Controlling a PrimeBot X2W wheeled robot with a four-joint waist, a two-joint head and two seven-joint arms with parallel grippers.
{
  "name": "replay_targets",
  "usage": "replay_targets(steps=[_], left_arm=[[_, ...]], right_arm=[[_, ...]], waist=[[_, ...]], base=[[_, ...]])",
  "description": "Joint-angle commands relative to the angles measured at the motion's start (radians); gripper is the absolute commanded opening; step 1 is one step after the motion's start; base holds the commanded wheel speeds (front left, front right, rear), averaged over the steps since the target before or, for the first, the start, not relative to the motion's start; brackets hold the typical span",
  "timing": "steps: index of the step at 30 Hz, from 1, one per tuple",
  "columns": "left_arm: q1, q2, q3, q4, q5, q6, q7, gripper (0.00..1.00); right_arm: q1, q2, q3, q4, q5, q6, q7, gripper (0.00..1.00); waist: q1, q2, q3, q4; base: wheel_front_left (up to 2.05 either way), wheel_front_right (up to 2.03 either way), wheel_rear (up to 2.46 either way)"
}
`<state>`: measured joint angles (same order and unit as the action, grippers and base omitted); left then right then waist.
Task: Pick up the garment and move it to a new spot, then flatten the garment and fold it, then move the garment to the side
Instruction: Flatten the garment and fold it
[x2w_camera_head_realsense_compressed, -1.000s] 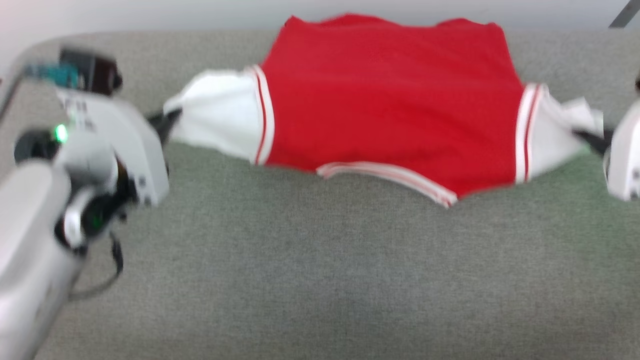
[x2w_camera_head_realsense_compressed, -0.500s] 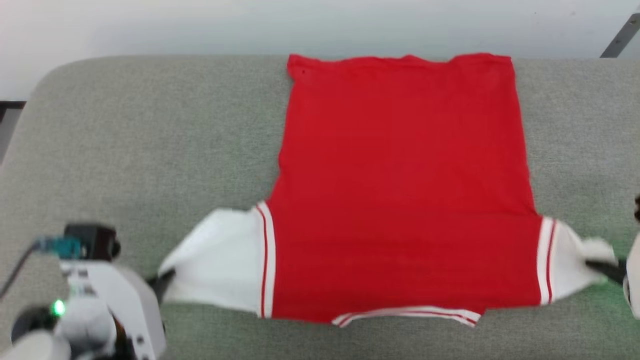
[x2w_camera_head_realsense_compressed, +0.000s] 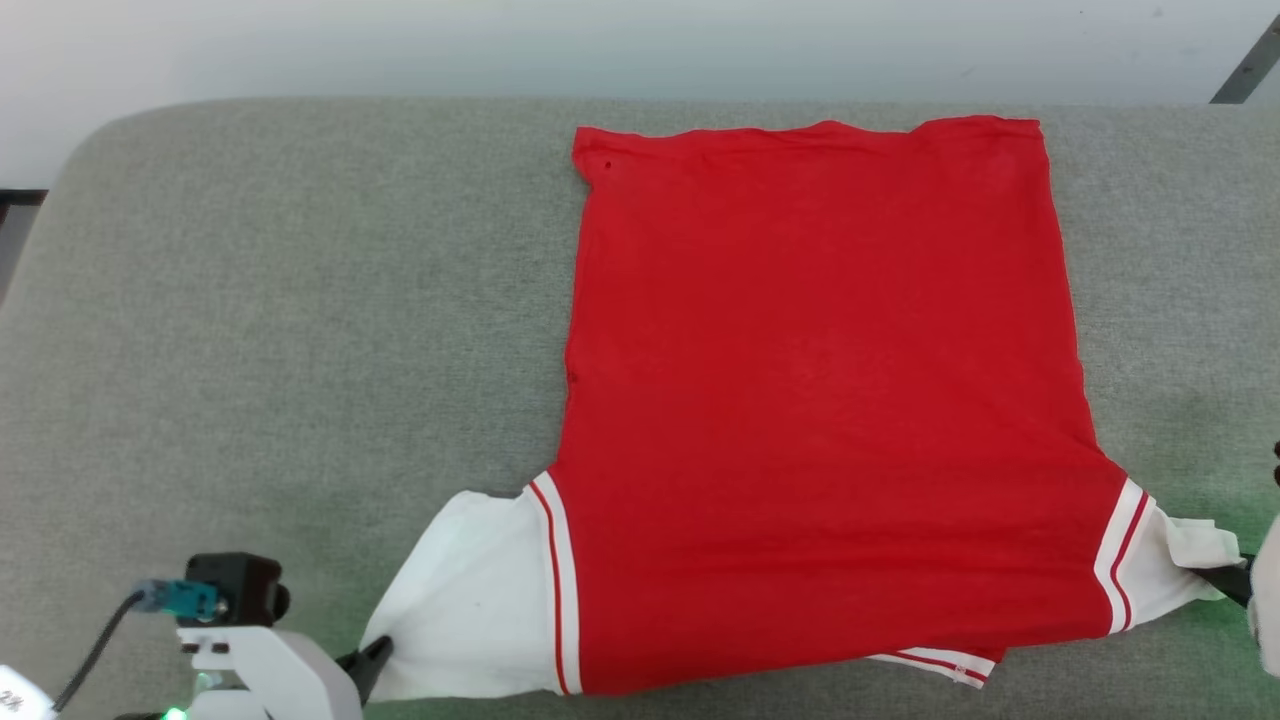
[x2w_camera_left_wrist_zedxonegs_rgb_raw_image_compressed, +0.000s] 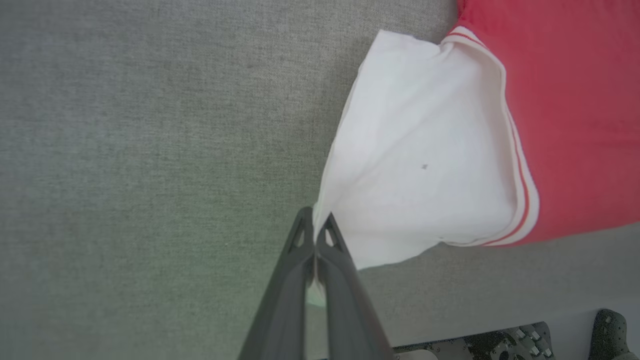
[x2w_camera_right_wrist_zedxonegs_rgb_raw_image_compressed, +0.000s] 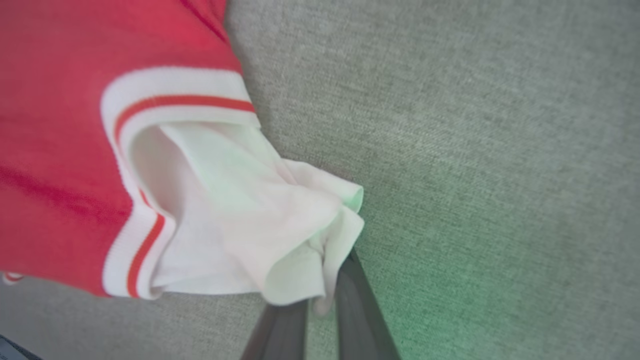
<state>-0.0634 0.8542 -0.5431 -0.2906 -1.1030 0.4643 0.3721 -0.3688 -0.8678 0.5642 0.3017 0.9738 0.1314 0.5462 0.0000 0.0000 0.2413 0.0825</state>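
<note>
The garment (x2w_camera_head_realsense_compressed: 820, 400), a red T-shirt with white sleeves, lies spread on the grey cushion, hem end far, neckline near. My left gripper (x2w_camera_head_realsense_compressed: 375, 655) at the lower left is shut on the tip of the white left sleeve (x2w_camera_head_realsense_compressed: 470, 620); the left wrist view shows the left gripper (x2w_camera_left_wrist_zedxonegs_rgb_raw_image_compressed: 315, 225) pinching that sleeve (x2w_camera_left_wrist_zedxonegs_rgb_raw_image_compressed: 420, 165) at its corner. My right gripper (x2w_camera_head_realsense_compressed: 1235, 580) at the right edge is shut on the bunched right sleeve (x2w_camera_head_realsense_compressed: 1175, 560). In the right wrist view the right gripper (x2w_camera_right_wrist_zedxonegs_rgb_raw_image_compressed: 325, 295) clamps crumpled white fabric (x2w_camera_right_wrist_zedxonegs_rgb_raw_image_compressed: 240, 225).
The grey cushioned surface (x2w_camera_head_realsense_compressed: 280, 330) stretches wide to the left of the shirt, with a rounded far-left corner. A pale wall runs behind its far edge. A dark bar (x2w_camera_head_realsense_compressed: 1245, 65) shows at the top right corner.
The camera tilted up between frames. The shirt has been drawn toward me and now lies stretched out flat. Both grippers stayed shut on the sleeves and moved nearer.
</note>
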Motion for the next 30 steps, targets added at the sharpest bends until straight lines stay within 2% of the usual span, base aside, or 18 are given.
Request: replay_targets(steps=[1, 5, 6, 7, 8, 9, 10, 14, 19, 25, 30], left_arm=[[-0.012, -0.011, -0.005, 0.015, 0.009, -0.011, -0.007, 0.0], [-0.037, -0.036, -0.022, 0.057, 0.022, -0.037, -0.016, 0.0], [-0.043, -0.04, -0.025, 0.064, 0.026, -0.042, -0.018, 0.0], [-0.046, -0.046, -0.028, 0.071, 0.023, -0.048, -0.018, 0.0], [-0.05, -0.052, -0.03, 0.076, 0.021, -0.05, -0.018, 0.0], [-0.055, -0.054, -0.032, 0.08, 0.023, -0.053, -0.02, 0.0], [-0.058, -0.055, -0.034, 0.084, 0.028, -0.057, -0.021, 0.0], [-0.065, -0.066, -0.04, 0.094, 0.03, -0.06, -0.022, 0.0], [-0.061, -0.069, -0.042, 0.096, 0.032, -0.057, -0.025, 0.0], [-0.055, -0.063, -0.041, 0.093, 0.037, -0.052, -0.029, 0.0], [-0.064, -0.065, -0.045, 0.084, 0.046, -0.054, -0.034, 0.0]], right_arm=[[0.03, 0.035, 0.008, 0.016, -0.022, -0.001, 0.013, 0.0], [0.043, 0.085, -0.011, 0.038, -0.07, -0.001, 0.038, 0.0], [0.042, 0.098, -0.017, 0.043, -0.088, -0.001, 0.041, 0.05], [0.038, 0.108, -0.023, 0.049, -0.105, -0.001, 0.045, 0.24], [0.037, 0.118, -0.026, 0.056, -0.121, -0.001, 0.051, 0.36], [0.038, 0.13, -0.027, 0.062, -0.139, -0.001, 0.058, 0.62], [0.036, 0.144, -0.029, 0.068, -0.154, -0.001, 0.06, 1.0], [0.038, 0.193, -0.038, 0.089, -0.195, -0.001, 0.082, 1.0], [0.039, 0.205, -0.069, 0.046, -0.212, 0.0, 0.125, 1.0], [0.057, 0.172, -0.164, -0.105, -0.194, 0.001, 0.22, 1.0], [0.053, 0.144, -0.3, -0.265, -0.213, -0.001, 0.272, 1.0]], waist=[[0.0, 0.0, 0.002, -0.003], [0.0, 0.0, 0.008, -0.007], [0.0, 0.0, 0.01, -0.008], [0.0, 0.0, 0.011, -0.01], [0.0, 0.0, 0.012, -0.012], [0.0, 0.0, 0.013, -0.013], [0.0, 0.0, 0.014, -0.014], [0.0, 0.0, 0.014, -0.018], [0.0, 0.0, 0.011, -0.023], [0.0, 0.0, 0.007, -0.026], [0.0, 0.0, 0.019, -0.016]], base=[[0.0, 0.0, 0.0], [0.0, 0.0, 0.0], [0.0, 0.0, 0.0], [0.0, 0.0, 0.0], [0.0, 0.0, 0.0], [0.0, 0.0, 0.0], [0.0, 0.0, 0.0], [0.0, 0.0, 0.0], [0.0, 0.0, 0.0], [0.0, 0.0, 0.0], [0.0, 0.0, 0.0]])
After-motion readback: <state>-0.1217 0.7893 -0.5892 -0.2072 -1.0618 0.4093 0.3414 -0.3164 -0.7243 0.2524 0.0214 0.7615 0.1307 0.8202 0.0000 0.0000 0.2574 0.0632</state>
